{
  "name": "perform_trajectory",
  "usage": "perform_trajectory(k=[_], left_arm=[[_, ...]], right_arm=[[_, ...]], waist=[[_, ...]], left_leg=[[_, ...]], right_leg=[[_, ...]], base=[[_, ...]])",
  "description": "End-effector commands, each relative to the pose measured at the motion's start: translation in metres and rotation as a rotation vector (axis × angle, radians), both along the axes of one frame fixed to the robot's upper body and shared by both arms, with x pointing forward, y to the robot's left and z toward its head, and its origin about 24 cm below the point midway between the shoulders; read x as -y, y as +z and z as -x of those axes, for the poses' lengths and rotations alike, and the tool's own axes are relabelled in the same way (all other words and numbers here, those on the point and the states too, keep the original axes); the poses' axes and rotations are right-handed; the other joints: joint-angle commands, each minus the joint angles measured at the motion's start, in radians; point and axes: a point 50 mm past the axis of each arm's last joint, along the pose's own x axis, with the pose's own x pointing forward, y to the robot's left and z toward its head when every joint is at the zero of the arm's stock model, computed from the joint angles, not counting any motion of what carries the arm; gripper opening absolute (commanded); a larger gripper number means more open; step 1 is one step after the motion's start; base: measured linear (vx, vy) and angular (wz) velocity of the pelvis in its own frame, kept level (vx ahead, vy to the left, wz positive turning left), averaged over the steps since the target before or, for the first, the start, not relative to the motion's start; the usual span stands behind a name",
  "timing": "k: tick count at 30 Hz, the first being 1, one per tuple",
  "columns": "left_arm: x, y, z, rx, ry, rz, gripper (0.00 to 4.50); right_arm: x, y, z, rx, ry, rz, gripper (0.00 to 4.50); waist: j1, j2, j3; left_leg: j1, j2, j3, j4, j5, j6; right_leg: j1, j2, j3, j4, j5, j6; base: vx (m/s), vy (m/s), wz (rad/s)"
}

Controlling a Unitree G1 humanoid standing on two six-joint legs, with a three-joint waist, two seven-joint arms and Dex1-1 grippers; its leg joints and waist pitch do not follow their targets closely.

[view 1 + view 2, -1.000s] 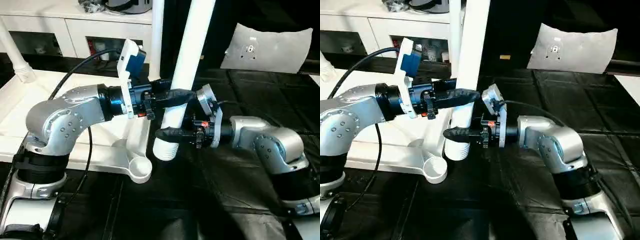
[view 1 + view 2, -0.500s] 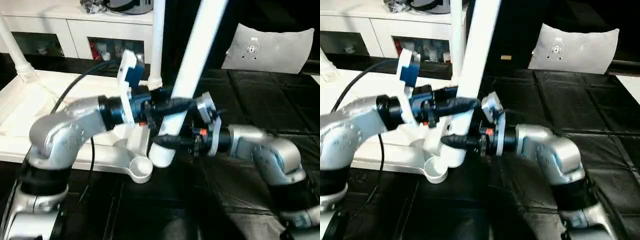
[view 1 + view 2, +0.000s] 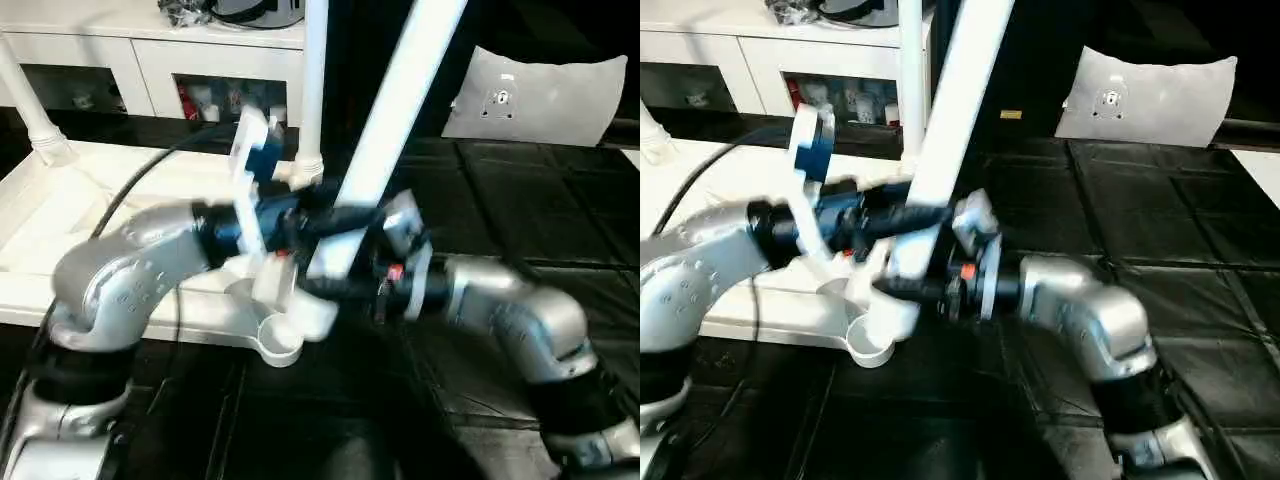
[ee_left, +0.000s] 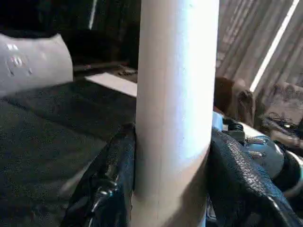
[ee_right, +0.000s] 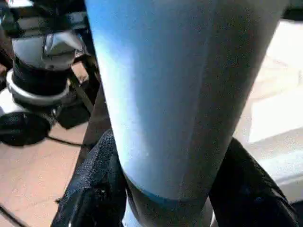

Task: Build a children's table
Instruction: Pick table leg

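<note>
Head cam first: both grippers are clamped on the same white table leg (image 3: 395, 110), the left gripper (image 3: 330, 215) higher up, the right gripper (image 3: 335, 288) nearer its thick end. The leg leans up and to the right, its foot right at the round corner socket (image 3: 280, 340) of the upside-down tabletop (image 3: 60, 225). Two more legs already stand in the far sockets, one (image 3: 25, 100) at the left, one (image 3: 314, 90) right behind the grippers. Behind that is a white cabinet (image 3: 150, 45), and a pillow-like pad (image 3: 545, 95) sits on the black mat (image 3: 520, 200).

Left wrist cam: black fingers (image 4: 111, 182) squeezing the leg (image 4: 175, 109) from both sides.

Right wrist cam: same deal, pads (image 5: 94, 189) pinching the leg (image 5: 175, 94).

Versus a second ago, the leg's tipped further over and its foot has swung left and down onto the socket.
</note>
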Motion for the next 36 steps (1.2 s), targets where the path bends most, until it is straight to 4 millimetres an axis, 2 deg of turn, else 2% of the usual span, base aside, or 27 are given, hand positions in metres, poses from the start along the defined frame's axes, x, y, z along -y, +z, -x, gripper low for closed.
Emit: perform_trajectory(k=[1, 3, 5, 6, 9, 10, 11, 14, 19, 23, 25, 27, 28, 29, 31, 33, 35, 36], left_arm=[[0.01, 0.002, 0.016, 0.001, -0.156, 0.046, 2.55], [0.009, -0.001, 0.019, -0.035, -0.176, 0.099, 2.55], [0.009, -0.011, 0.022, -0.043, -0.179, 0.077, 2.55], [0.009, -0.016, 0.023, -0.04, -0.183, 0.063, 2.55], [0.008, -0.028, 0.029, -0.061, -0.208, 0.068, 2.55], [0.007, -0.03, 0.03, -0.064, -0.21, 0.069, 2.55], [0.006, -0.035, 0.032, -0.073, -0.221, 0.072, 2.55], [0.005, -0.037, 0.034, -0.086, -0.239, 0.086, 2.98], [0.005, -0.033, 0.037, -0.09, -0.295, 0.142, 3.3], [0.006, -0.036, 0.032, -0.065, -0.267, 0.112, 3.62], [0.006, -0.036, 0.031, -0.059, -0.255, 0.119, 3.83], [0.003, -0.035, 0.029, -0.07, -0.223, 0.193, 3.87], [0.0, -0.03, 0.027, -0.095, -0.182, 0.327, 3.87], [-0.001, -0.028, 0.027, -0.105, -0.166, 0.383, 4.08], [-0.001, -0.025, 0.027, -0.124, -0.153, 0.465, 4.2], [0.003, -0.017, 0.029, -0.145, -0.128, 0.604, 4.31], [0.004, -0.014, 0.029, -0.152, -0.114, 0.651, 4.46], [0.004, -0.014, 0.029, -0.152, -0.114, 0.651, 4.46]], right_arm=[[0.013, -0.004, -0.006, 0.026, -0.08, 0.056, 1.91], [0.014, -0.008, -0.002, 0.033, -0.077, 0.063, 1.91], [0.016, -0.013, 0.005, 0.05, -0.066, 0.081, 1.91], [0.016, -0.015, 0.008, 0.054, -0.062, 0.083, 1.91], [0.018, -0.018, 0.017, 0.07, -0.064, 0.072, 1.91], [0.018, -0.018, 0.019, 0.073, -0.067, 0.07, 1.91], [0.02, -0.017, 0.021, 0.08, -0.073, 0.067, 1.91], [0.021, -0.017, 0.025, 0.094, -0.081, 0.059, 1.91], [0.021, -0.017, 0.028, 0.111, -0.091, 0.054, 1.91], [0.021, -0.019, 0.028, 0.122, -0.094, 0.062, 1.91], [0.022, -0.019, 0.029, 0.124, -0.098, 0.059, 1.91], [0.022, -0.015, 0.027, 0.108, -0.128, 0.009, 1.91], [0.023, -0.008, 0.026, 0.087, -0.167, -0.078, 1.91], [0.023, -0.005, 0.025, 0.077, -0.182, -0.117, 1.91], [0.022, -0.001, 0.025, 0.07, -0.191, -0.159, 1.91], [0.021, 0.004, 0.026, 0.07, -0.199, -0.208, 1.91], [0.02, 0.005, 0.025, 0.073, -0.202, -0.218, 1.91], [0.02, 0.005, 0.025, 0.073, -0.202, -0.218, 1.91]], waist=[[-0.001, 0.009, -0.078], [0.0, 0.011, -0.074], [0.001, 0.013, -0.07], [0.001, 0.01, -0.069], [0.0, 0.013, -0.069], [-0.002, 0.011, -0.069], [0.0, 0.011, -0.07], [-0.004, 0.012, -0.069], [-0.008, 0.015, -0.069], [-0.012, 0.018, -0.07], [-0.014, 0.016, -0.071], [-0.014, 0.014, -0.072], [-0.014, 0.012, -0.074], [-0.013, 0.012, -0.075], [-0.012, 0.01, -0.076], [-0.013, 0.011, -0.075], [-0.01, 0.01, -0.073], [-0.01, 0.008, -0.072]], left_leg=[[0.036, 0.098, -0.047, -0.082, -0.199, -0.055], [0.037, 0.099, -0.047, -0.084, -0.226, -0.059], [0.039, 0.099, -0.049, -0.086, -0.262, -0.066], [0.039, 0.101, -0.049, -0.088, -0.274, -0.068], [0.041, 0.101, -0.052, -0.091, -0.294, -0.069], [0.037, 0.101, -0.052, -0.093, -0.295, -0.067], [0.04, 0.102, -0.051, -0.092, -0.294, -0.068], [0.041, 0.1, -0.052, -0.091, -0.306, -0.067], [0.042, 0.1, -0.053, -0.091, -0.321, -0.069], [0.041, 0.1, -0.054, -0.091, -0.317, -0.067], [0.04, 0.1, -0.052, -0.09, -0.31, -0.064], [0.038, 0.099, -0.051, -0.088, -0.299, -0.058], [0.036, 0.1, -0.051, -0.087, -0.287, -0.053], [0.035, 0.099, -0.05, -0.082, -0.279, -0.049], [0.034, 0.1, -0.051, -0.082, -0.27, -0.045], [0.033, 0.1, -0.049, -0.084, -0.274, -0.044], [0.035, 0.097, -0.047, -0.081, -0.285, -0.046], [0.034, 0.096, -0.047, -0.081, -0.282, -0.044]], right_leg=[[0.023, -0.122, 0.051, -0.078, -0.164, -0.202], [0.021, -0.123, 0.052, -0.082, -0.194, -0.203], [0.019, -0.124, 0.054, -0.087, -0.243, -0.194], [0.019, -0.126, 0.056, -0.09, -0.266, -0.183], [0.016, -0.125, 0.057, -0.092, -0.288, -0.172], [0.018, -0.125, 0.056, -0.094, -0.289, -0.17], [0.016, -0.126, 0.057, -0.094, -0.293, -0.169], [0.015, -0.126, 0.058, -0.094, -0.301, -0.175], [0.013, -0.123, 0.056, -0.094, -0.312, -0.18], [0.015, -0.123, 0.056, -0.092, -0.289, -0.187], [0.017, -0.124, 0.057, -0.093, -0.277, -0.189], [0.019, -0.126, 0.058, -0.093, -0.267, -0.197], [0.021, -0.127, 0.057, -0.091, -0.257, -0.204], [0.022, -0.13, 0.056, -0.089, -0.241, -0.222], [0.024, -0.127, 0.053, -0.086, -0.23, -0.227], [0.022, -0.123, 0.052, -0.086, -0.223, -0.229], [0.02, -0.123, 0.053, -0.091, -0.247, -0.227], [0.021, -0.123, 0.055, -0.094, -0.271, -0.213]], base=[[0.0, 0.0, 0.0], [0.0, 0.0, 0.0], [0.0, 0.0, 0.0], [0.0, 0.0, 0.0], [0.0, 0.0, 0.0], [0.0, 0.0, 0.0], [0.0, 0.0, 0.0], [0.0, 0.0, 0.0], [0.0, 0.0, 0.0], [0.0, 0.0, 0.0], [0.0, 0.0, 0.0], [0.0, 0.0, 0.0], [0.0, 0.0, 0.0], [0.0, 0.0, 0.0], [0.0, 0.0, 0.0], [0.0, 0.0, 0.0], [0.0, 0.0, 0.0], [0.0, 0.0, 0.0]])
